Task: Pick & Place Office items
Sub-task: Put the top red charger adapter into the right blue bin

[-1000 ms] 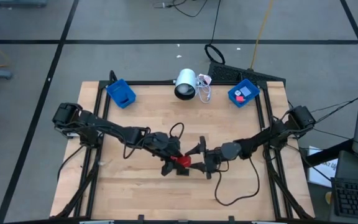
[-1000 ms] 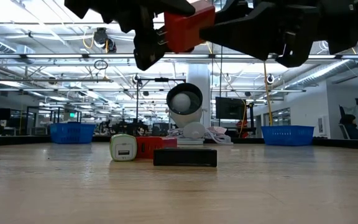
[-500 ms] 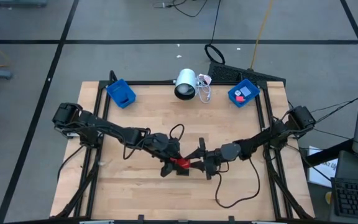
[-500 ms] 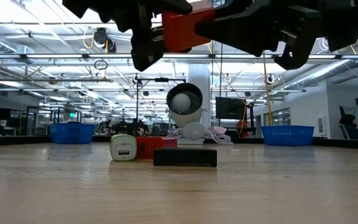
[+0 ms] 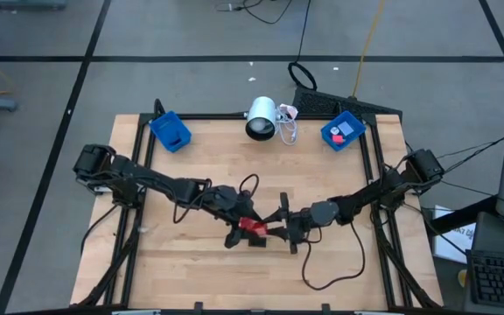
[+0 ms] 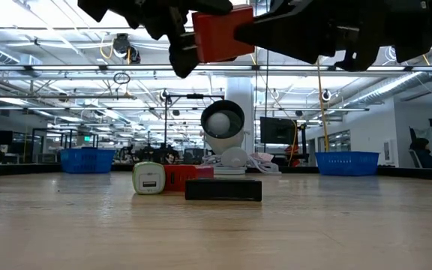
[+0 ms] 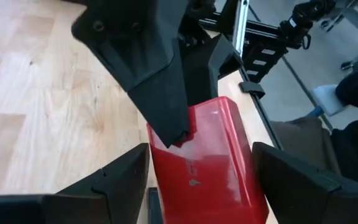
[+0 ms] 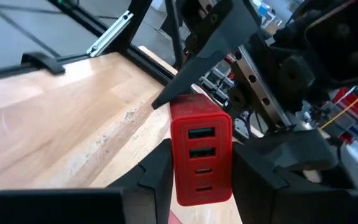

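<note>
Mid-bench, above the surface, the right tool [image 5: 280,225] is clamped on the red charger block [image 5: 254,226], while the left tool [image 5: 241,224] stands spread around it. Back the left away straight, avoiding nudges.

Two blue bins [image 5: 171,131] [image 5: 342,130] are set near the tabletop's [image 5: 191,271] far corners; a white cylindrical lamp [image 5: 260,119] is laid at the far edge between them.
</note>
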